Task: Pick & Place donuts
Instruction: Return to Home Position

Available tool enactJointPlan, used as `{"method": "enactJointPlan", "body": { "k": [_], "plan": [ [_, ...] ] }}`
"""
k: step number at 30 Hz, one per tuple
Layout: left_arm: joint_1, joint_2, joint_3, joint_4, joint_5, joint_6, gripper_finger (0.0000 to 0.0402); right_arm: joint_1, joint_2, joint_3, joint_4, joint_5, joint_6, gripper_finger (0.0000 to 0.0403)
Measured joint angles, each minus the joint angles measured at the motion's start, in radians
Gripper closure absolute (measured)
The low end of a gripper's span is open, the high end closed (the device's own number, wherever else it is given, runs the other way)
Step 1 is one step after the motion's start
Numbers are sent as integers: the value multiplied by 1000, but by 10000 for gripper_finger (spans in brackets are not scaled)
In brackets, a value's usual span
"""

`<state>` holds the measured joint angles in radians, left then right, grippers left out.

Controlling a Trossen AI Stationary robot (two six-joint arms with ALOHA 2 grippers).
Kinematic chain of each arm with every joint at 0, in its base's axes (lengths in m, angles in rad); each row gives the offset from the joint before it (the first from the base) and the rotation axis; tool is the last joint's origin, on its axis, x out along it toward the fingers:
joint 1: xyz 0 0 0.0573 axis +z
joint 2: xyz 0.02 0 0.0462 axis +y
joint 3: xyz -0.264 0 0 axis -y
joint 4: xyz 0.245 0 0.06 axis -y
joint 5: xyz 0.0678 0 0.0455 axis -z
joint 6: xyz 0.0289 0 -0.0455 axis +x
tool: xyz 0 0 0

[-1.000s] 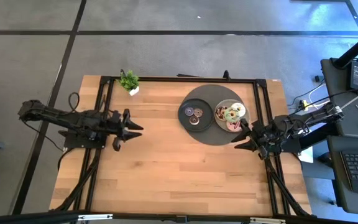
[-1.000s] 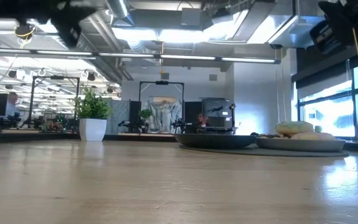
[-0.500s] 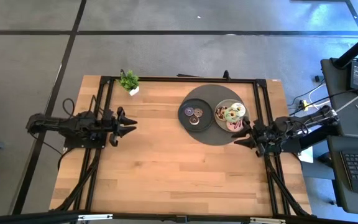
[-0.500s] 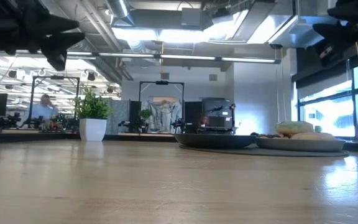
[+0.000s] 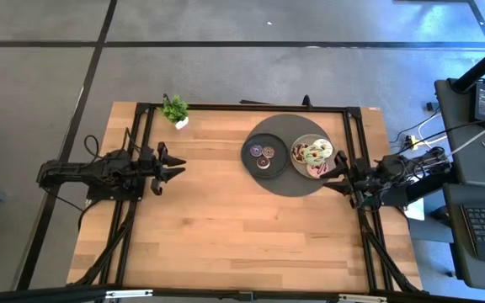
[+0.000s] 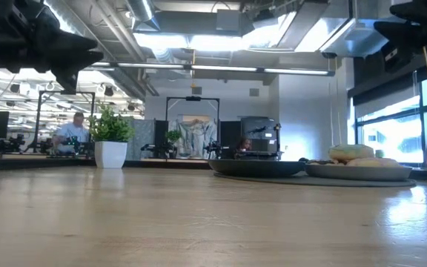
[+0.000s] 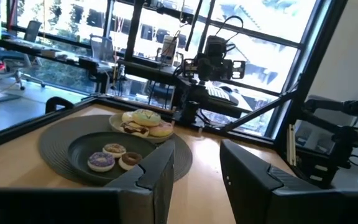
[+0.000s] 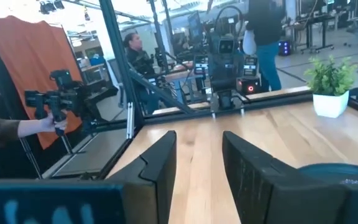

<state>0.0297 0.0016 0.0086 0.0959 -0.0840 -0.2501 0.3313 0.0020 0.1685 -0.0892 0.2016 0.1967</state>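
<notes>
Several donuts (image 5: pixel 313 155) lie piled on a small light plate (image 5: pixel 297 145). Three mini donuts (image 5: pixel 264 155) lie on a dark plate (image 5: pixel 251 148) beside it. Both plates rest on a large round grey mat (image 5: pixel 286 183) at the table's far right. In the left wrist view the iced donuts (image 7: pixel 145 122) and the mini donuts (image 7: pixel 113 155) show ahead. My left gripper (image 5: pixel 178 166) hovers open near the table's left edge and points level toward the plates. My right gripper (image 5: pixel 333 172) hovers open at the mat's right rim. Nothing is between either pair of fingers (image 7: pixel 157 174) (image 8: pixel 160 163).
A tiny potted plant (image 5: pixel 175 110) stands at the far left of the table. A black frame (image 5: pixel 242 106) runs around the table. Bare wood lies between the two arms and along the near edge. People show in the room beyond (image 6: pixel 71 133) (image 8: pixel 263 25).
My left gripper has drawn back toward the table's left edge and sunk lower, and it has swung from slanting toward the near edge to pointing straight at the plates. My right gripper has pulled back toward the right and far edges. Both stay open.
</notes>
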Motion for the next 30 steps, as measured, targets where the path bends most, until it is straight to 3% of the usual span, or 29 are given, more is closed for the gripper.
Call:
{"method": "enactJointPlan", "body": {
  "k": [4, 12, 30],
  "plan": [
    [1, 4, 0, 3, -3, 5, 278, 0, -1, -14, 26, 0, 0, 271],
    [1, 8, 0, -9, -3, 3, 279, 0, -1, -160, 258, 0, -17, 271],
    [0, 8, 0, -41, -2, 2, 279, 0, 2, -162, 144, -2, 56, 271]
  ]
}}
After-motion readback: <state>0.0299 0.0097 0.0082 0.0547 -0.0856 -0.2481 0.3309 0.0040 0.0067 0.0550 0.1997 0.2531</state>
